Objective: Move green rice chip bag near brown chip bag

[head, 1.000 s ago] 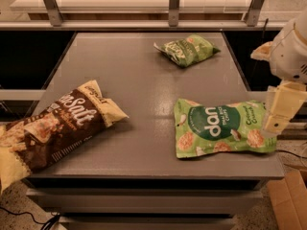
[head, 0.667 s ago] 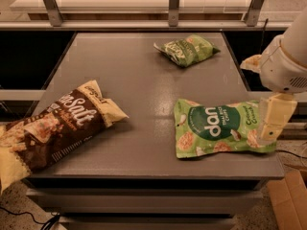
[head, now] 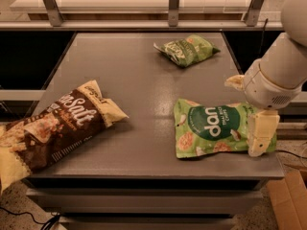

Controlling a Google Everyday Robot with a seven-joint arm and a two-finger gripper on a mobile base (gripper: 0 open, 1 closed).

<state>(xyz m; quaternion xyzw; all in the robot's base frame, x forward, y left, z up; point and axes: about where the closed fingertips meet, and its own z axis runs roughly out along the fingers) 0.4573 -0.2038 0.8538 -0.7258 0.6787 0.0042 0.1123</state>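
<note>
tool [head: 259,144] at green rice chip bag [head: 213,129], brown chip bag [head: 60,128] — "Salt"

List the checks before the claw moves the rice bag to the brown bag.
1. The rice bag lies flat on the table: ok.
2. The claw is at the rice bag's right end: ok.
3. The claw's grip on it: not ok, still open.
4. Nothing between rice bag and brown bag: ok.
5. The brown bag is fully on the table: not ok, left end overhangs.
</note>
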